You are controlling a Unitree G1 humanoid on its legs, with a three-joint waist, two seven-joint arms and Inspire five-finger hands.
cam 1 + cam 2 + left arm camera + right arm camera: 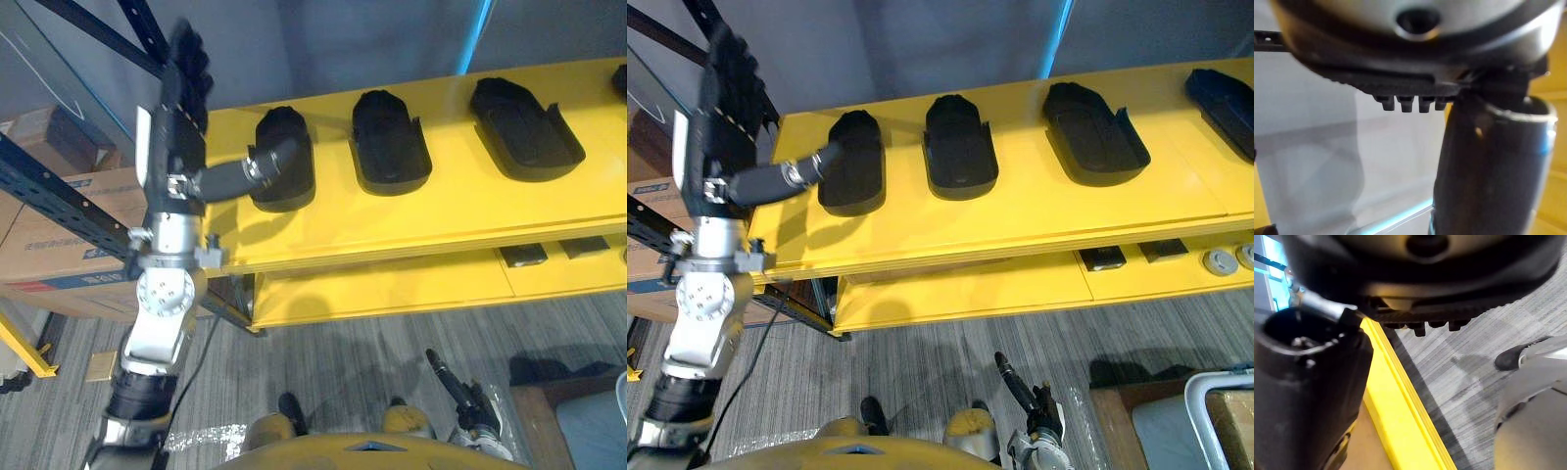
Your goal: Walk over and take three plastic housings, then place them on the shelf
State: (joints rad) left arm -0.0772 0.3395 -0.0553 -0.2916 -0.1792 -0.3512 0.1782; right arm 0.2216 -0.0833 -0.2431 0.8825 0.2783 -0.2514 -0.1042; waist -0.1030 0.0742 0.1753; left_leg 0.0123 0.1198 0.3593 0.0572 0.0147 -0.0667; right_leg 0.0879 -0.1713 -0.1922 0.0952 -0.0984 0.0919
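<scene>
Four black moulded plastic housings (390, 142) lie in a row on the yellow metal shelf (441, 220). The left robot hand (186, 117) stands raised at the shelf's left end, fingers straight and holding nothing, thumb stretched out over the leftmost housing (294, 186). The right robot hand (472, 406) hangs low above the grey floor (343, 343) — relaxed, empty.

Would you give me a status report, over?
Left hand open, thumb over leftmost housing. Right hand low, empty. Other three housings alongside on yellow shelf. Nothing blocking.
</scene>
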